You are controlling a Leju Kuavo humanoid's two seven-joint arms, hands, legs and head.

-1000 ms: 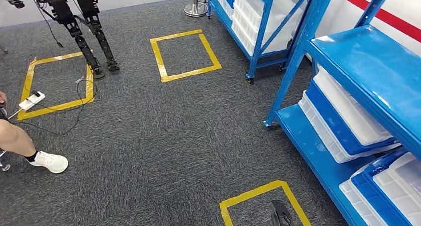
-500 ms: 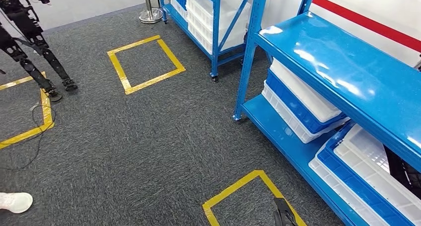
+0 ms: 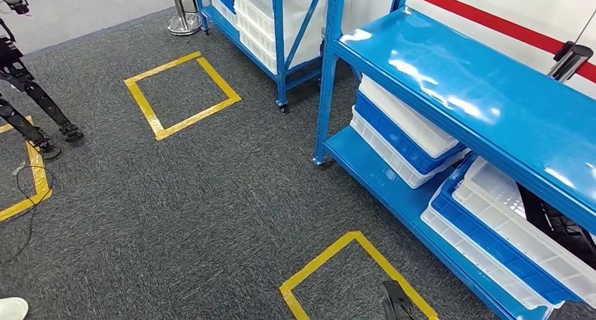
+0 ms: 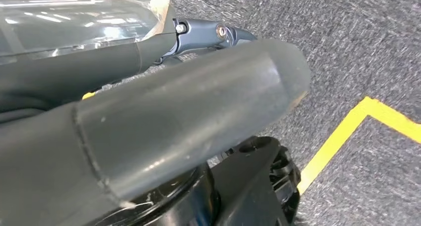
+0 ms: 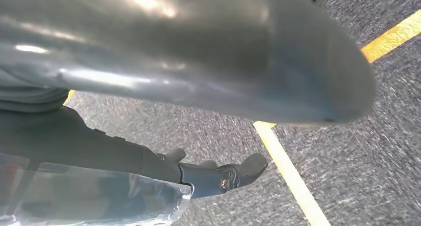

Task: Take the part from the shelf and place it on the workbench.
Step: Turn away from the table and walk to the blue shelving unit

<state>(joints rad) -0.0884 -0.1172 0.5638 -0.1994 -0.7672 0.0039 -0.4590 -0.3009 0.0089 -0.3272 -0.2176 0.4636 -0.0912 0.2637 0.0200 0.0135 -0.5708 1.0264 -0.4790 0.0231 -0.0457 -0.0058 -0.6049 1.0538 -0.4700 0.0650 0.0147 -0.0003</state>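
A black ribbed part (image 3: 562,225) lies in a white bin (image 3: 492,193) on the lower level of the blue shelf (image 3: 478,102) at the right of the head view, partly hidden under the upper board. My left hand (image 4: 149,112) hangs over the grey carpet, its thick thumb and a dark finger (image 4: 213,35) stretched out with nothing in them. My right hand (image 5: 174,52) hangs the same way, one dark finger (image 5: 223,176) extended and nothing held. Both hands are far from the shelf.
Stacked white and blue bins (image 3: 400,133) fill the lower shelf level. A second blue rack (image 3: 274,24) stands further back. Yellow tape squares (image 3: 183,95) (image 3: 351,271) mark the carpet. Another robot's legs (image 3: 31,109) stand at the left; a white shoe (image 3: 10,307) is at the bottom left.
The whole picture has slid to the left: my view has turned right toward the shelf. The bin with the black part has come into view.
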